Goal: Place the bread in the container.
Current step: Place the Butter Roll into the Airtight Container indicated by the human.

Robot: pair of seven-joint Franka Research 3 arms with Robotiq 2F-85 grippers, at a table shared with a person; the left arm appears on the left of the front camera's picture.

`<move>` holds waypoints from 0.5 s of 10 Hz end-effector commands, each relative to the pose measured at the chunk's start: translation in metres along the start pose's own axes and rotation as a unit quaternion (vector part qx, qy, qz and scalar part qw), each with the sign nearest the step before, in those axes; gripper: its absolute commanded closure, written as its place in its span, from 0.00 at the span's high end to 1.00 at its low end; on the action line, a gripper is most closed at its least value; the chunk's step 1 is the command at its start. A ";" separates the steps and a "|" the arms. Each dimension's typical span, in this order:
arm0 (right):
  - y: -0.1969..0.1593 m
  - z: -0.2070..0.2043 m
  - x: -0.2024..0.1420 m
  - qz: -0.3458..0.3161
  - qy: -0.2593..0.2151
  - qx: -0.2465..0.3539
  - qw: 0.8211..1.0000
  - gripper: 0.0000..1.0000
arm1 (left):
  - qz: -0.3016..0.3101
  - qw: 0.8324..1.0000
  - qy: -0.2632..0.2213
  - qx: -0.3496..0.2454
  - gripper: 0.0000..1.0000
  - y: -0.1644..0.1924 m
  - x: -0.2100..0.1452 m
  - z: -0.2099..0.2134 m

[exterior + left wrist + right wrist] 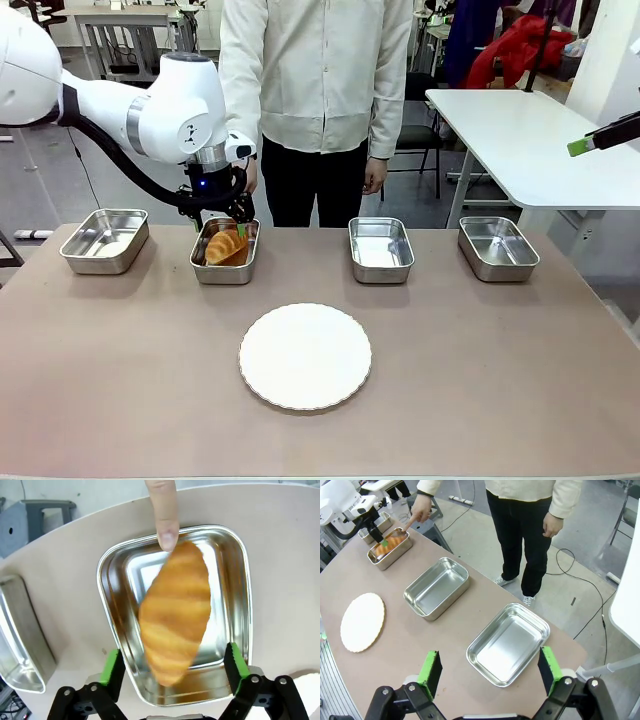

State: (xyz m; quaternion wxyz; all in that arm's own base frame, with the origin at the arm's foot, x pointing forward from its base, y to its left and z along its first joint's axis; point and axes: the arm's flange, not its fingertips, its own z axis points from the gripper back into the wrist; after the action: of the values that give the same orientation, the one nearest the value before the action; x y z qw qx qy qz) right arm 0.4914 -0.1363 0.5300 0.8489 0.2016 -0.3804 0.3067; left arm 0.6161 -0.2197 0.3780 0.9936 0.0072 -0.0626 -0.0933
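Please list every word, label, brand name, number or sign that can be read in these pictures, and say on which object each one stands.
No readable text in these pictures.
Left arm: a small dark mark on the white wrist housing, too small to read.
Bread, container, white plate, other pans and table: no print or label visible.

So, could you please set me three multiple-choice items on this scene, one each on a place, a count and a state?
1. Where is the golden-brown crescent croissant?
A. On the round white plate
B. In a shiny rectangular steel pan
C. On the bare table

2. How many steel pans stand on the table?
A. Two
B. Three
C. Four

3. How is the left gripper?
A. Open above the croissant
B. Shut on the croissant
C. Shut on the pan's rim

Answers: B, the pan's walls surround it; C, four in a row in the front view; A, green pads stand apart, clear of it.
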 end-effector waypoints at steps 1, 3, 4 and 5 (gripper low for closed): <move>0.001 0.001 0.001 0.000 -0.004 0.002 1.000 1.00 | 0.001 1.000 0.006 0.009 1.00 0.005 -0.002 0.011; 0.001 0.001 0.001 0.000 -0.004 0.002 1.000 1.00 | 0.015 1.000 -0.006 -0.001 1.00 0.003 -0.006 0.020; 0.001 0.001 0.001 0.000 -0.004 0.002 1.000 1.00 | 0.012 1.000 -0.018 -0.016 1.00 0.003 -0.008 0.023; 0.001 0.001 0.001 0.000 -0.004 0.002 1.000 1.00 | 0.002 1.000 0.000 0.001 1.00 0.001 -0.001 0.012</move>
State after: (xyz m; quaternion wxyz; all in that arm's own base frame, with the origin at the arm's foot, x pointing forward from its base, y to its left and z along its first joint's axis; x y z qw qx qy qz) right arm 0.4914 -0.1364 0.5300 0.8489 0.2016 -0.3804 0.3067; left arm 0.6127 -0.2197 0.3976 0.9936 0.0034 -0.0691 -0.0893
